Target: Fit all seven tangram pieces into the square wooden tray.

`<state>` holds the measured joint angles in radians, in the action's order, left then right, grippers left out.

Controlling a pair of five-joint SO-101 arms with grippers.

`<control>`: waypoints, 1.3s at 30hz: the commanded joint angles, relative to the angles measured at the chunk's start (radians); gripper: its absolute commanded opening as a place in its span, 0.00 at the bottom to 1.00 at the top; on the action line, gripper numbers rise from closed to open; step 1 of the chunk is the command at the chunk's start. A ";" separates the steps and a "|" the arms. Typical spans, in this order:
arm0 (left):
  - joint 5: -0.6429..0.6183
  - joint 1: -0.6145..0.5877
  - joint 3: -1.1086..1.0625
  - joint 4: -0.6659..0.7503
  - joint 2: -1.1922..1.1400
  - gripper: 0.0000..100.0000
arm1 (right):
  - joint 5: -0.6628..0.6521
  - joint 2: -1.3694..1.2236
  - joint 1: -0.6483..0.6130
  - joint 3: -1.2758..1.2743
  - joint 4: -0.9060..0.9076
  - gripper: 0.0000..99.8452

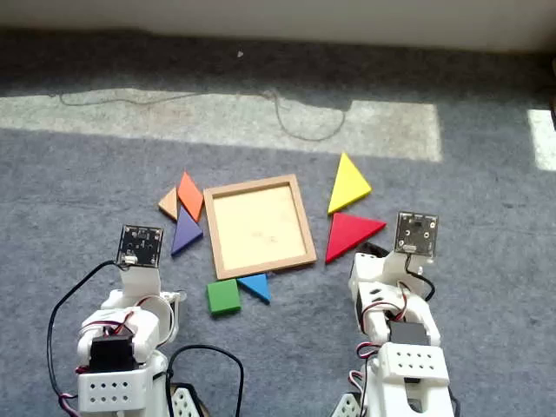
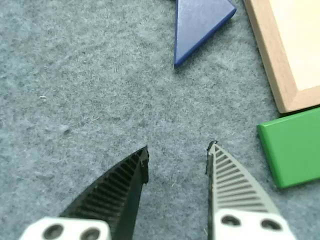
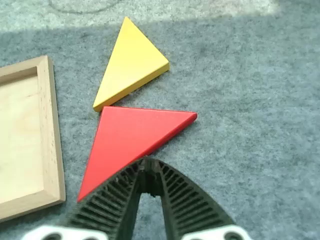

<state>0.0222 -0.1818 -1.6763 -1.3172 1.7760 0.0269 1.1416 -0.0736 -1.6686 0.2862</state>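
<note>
The square wooden tray (image 1: 213, 234) lies empty in the middle of the grey carpet. To its left are an orange piece (image 1: 189, 195), a tan piece (image 1: 168, 203) and a dark blue triangle (image 1: 185, 231). A green square (image 1: 223, 296) and a small blue triangle (image 1: 255, 285) sit by its near edge. On its right lie a yellow triangle (image 1: 347, 182) and a red triangle (image 1: 349, 233). My left gripper (image 2: 177, 152) is open over bare carpet, between the dark blue triangle (image 2: 200, 25) and the green square (image 2: 292, 150). My right gripper (image 3: 148, 162) is shut, its tips at the near edge of the red triangle (image 3: 135, 135).
A thin cable (image 1: 295, 126) trails across the sunlit strip of carpet behind the tray. Both arm bases stand at the near edge, with black cables (image 1: 208, 352) looping beside the left one. Open carpet lies to the far left and far right.
</note>
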 commanded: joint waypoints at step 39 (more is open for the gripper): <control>-0.005 0.042 0.018 -0.002 0.036 0.16 | 0.000 0.021 -0.131 -0.090 0.030 0.00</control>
<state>0.0222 -0.1465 -1.6763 -1.3172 1.7760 0.0269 1.1416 -0.1949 -1.6686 0.2877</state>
